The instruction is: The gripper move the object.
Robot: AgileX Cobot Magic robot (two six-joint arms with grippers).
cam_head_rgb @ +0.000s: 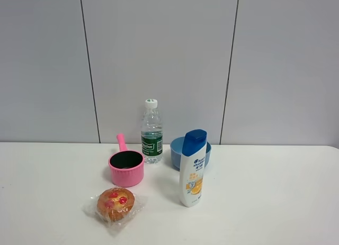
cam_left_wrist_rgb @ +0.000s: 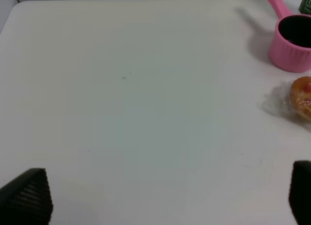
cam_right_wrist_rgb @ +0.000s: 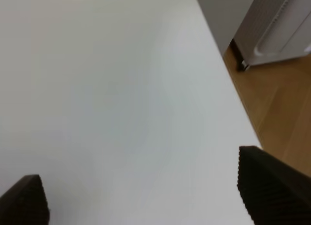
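Note:
The muffin (cam_head_rgb: 115, 203), golden-brown with red bits and wrapped in crinkly clear plastic, lies on the white table (cam_head_rgb: 265, 202) at the front, left of centre. It also shows in the left wrist view (cam_left_wrist_rgb: 302, 97), cut by the frame edge. My left gripper (cam_left_wrist_rgb: 167, 196) is open and empty over bare table, well apart from the muffin; only its two black fingertips (cam_left_wrist_rgb: 29, 196) show. My right gripper (cam_right_wrist_rgb: 146, 191) is open and empty over the table near its edge. Neither gripper shows in the exterior high view.
A pink pot (cam_head_rgb: 126, 167) stands just behind the muffin, also in the left wrist view (cam_left_wrist_rgb: 292, 41). A water bottle (cam_head_rgb: 151, 131), a blue bowl (cam_head_rgb: 176, 150) and a shampoo bottle (cam_head_rgb: 193, 168) stand to its right. The right wrist view shows wooden floor (cam_right_wrist_rgb: 282, 103) beyond the table edge.

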